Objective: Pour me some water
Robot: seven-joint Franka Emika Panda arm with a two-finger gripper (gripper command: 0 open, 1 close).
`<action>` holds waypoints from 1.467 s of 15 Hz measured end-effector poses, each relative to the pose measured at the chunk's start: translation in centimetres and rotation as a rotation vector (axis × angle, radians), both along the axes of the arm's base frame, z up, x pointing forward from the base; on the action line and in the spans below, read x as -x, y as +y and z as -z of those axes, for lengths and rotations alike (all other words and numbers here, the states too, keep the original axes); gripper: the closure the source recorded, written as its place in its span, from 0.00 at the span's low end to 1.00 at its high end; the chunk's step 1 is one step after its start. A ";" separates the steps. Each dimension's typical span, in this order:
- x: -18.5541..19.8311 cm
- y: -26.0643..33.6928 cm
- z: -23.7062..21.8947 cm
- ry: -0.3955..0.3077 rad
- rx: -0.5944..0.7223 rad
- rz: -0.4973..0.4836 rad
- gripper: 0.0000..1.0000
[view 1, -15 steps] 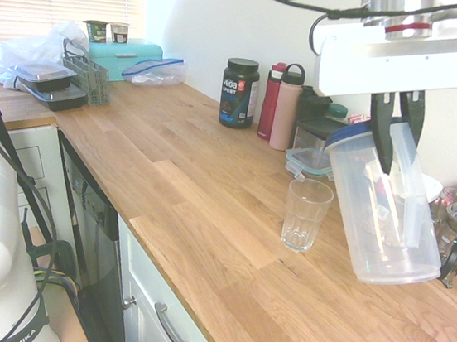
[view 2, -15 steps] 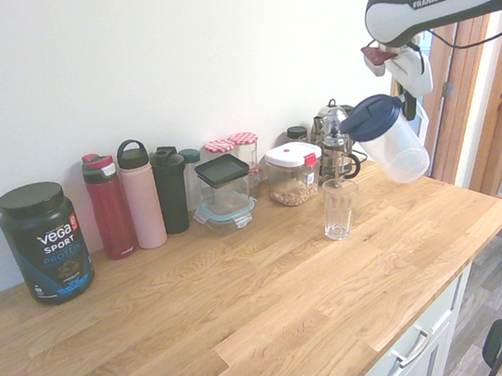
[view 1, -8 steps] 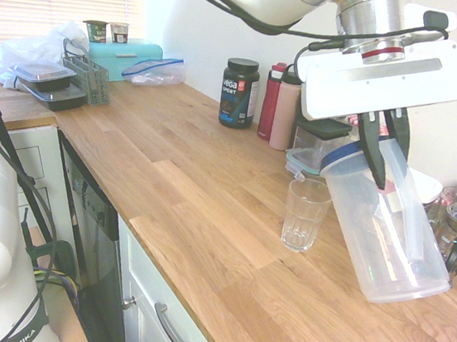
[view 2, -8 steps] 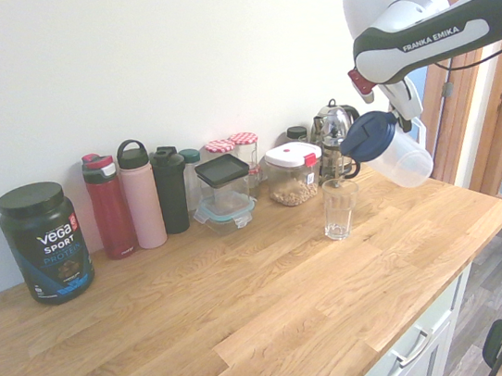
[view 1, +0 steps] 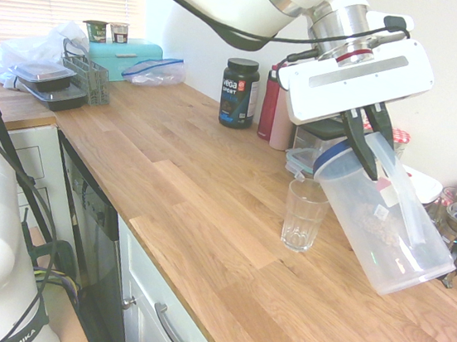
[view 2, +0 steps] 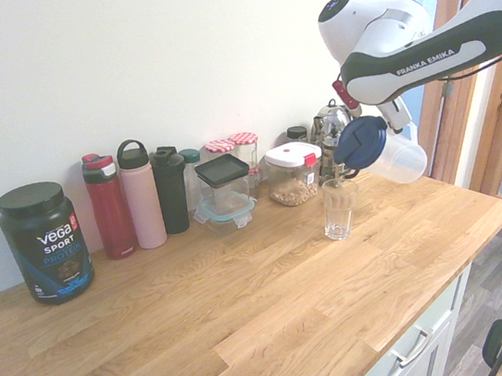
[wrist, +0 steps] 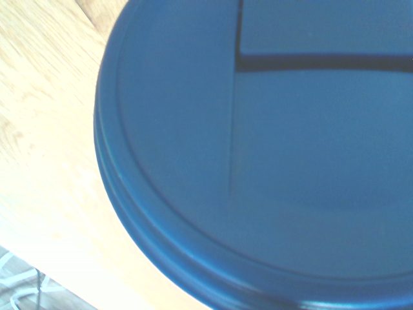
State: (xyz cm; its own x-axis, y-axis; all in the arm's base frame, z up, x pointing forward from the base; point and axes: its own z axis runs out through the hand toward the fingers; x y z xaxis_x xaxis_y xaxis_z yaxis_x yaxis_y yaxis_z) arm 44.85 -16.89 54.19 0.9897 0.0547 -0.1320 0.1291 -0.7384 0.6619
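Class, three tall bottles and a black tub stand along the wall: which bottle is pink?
The pink bottle stands between the red bottle and the black one; its lid has a loop handle.

black protein tub beside red bottle, pink bottle and dark shaker

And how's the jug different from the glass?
The jug is tipped over in the gripper, while the glass stands upright on the counter. The jug is much bigger; the glass is small. The jug has a blue lid, but the glass is open on top. Both are see-through.
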 end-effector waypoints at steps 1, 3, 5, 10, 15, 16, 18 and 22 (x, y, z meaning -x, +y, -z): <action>0.0 0.3 0.2 0.007 0.014 -0.006 1.00; 0.1 1.1 0.3 0.022 0.046 -0.020 1.00; 0.2 1.9 0.6 0.032 0.059 -0.029 1.00; 1.5 1.6 -0.5 -0.002 -0.004 -0.008 1.00; 5.5 -3.1 -6.3 -0.128 -0.318 0.036 1.00; 6.1 -4.5 -6.7 -0.145 -0.386 0.043 1.00; 7.8 -7.7 -7.1 -0.176 -0.524 0.051 1.00; 10.6 -11.1 -5.4 -0.234 -0.793 0.053 1.00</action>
State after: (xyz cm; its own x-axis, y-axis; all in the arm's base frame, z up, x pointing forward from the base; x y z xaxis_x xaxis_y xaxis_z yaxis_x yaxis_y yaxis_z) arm 34.29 -28.04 59.57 0.9907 -0.0027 0.1361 0.0045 -0.9986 -0.0529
